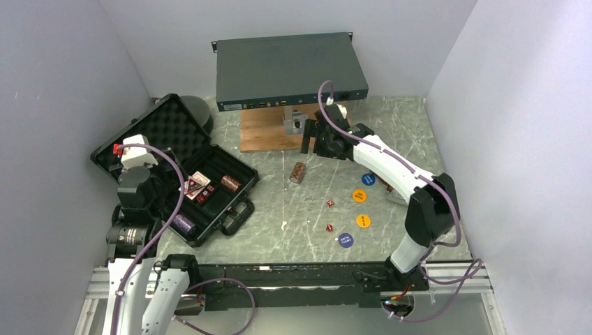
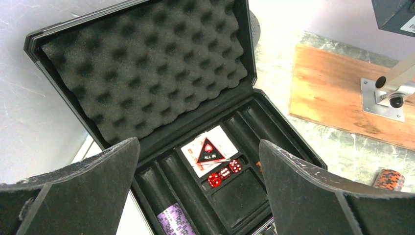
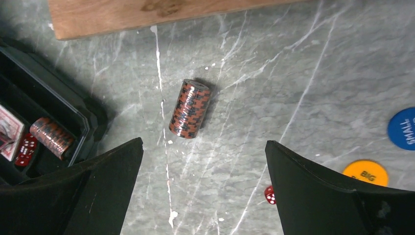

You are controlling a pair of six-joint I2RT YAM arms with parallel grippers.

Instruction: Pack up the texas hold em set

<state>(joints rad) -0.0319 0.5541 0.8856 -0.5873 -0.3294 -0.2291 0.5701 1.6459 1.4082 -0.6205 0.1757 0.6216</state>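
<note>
The black case point(image 1: 237, 209) lies open at the left, its foam lid point(image 2: 147, 63) tilted back. Its tray holds cards under a black "ALL IN" triangle point(image 2: 209, 152), three red dice point(image 2: 224, 172), a purple chip stack point(image 2: 173, 220) and an orange chip stack point(image 3: 51, 137). My left gripper point(image 2: 199, 142) hovers above the case, open and empty. An orange-black chip stack point(image 3: 190, 108) lies on its side on the table. My right gripper point(image 3: 204, 142) hovers open just short of it. Two red dice point(image 1: 331, 204), two blue discs point(image 1: 368, 179) and two yellow discs point(image 1: 363, 220) lie loose at the right.
A grey rack unit point(image 1: 290, 70) stands on a metal post over a wooden board point(image 1: 262, 132) at the back. Grey walls close in on the left, right and back. A metal rail point(image 1: 293, 269) runs along the table's near edge.
</note>
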